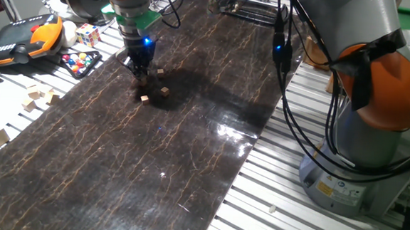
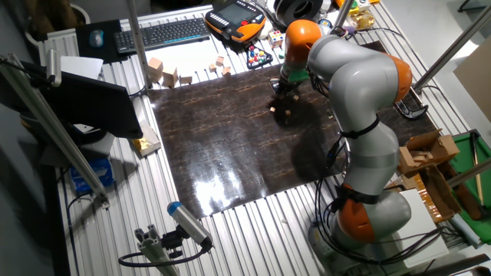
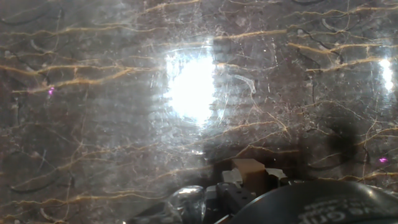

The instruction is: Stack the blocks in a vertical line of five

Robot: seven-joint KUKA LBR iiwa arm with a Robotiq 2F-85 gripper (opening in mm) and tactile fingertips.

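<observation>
pincer (image 1: 140,74) low on mat, three loose blocks (image 1: 164,91) visible beside it

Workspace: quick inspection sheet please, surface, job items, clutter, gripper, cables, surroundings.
Surface: dark marbled mat with tan veins on a slatted aluminium table; glare patches.
Job's things: tiny light-tan wooden cubes near the gripper; three lie loose; hand view shows one between the fingers. No stack seen.
Clutter: multicoloured puzzle cube, larger pale wooden blocks, orange-and-black teach pendant, off the mat.
Gripper: two-finger gripper low over the mat; closed on a cube.
Cables: black cables hang beside the arm's base.
Surroundings: keyboard on the table, behind the mat.
</observation>
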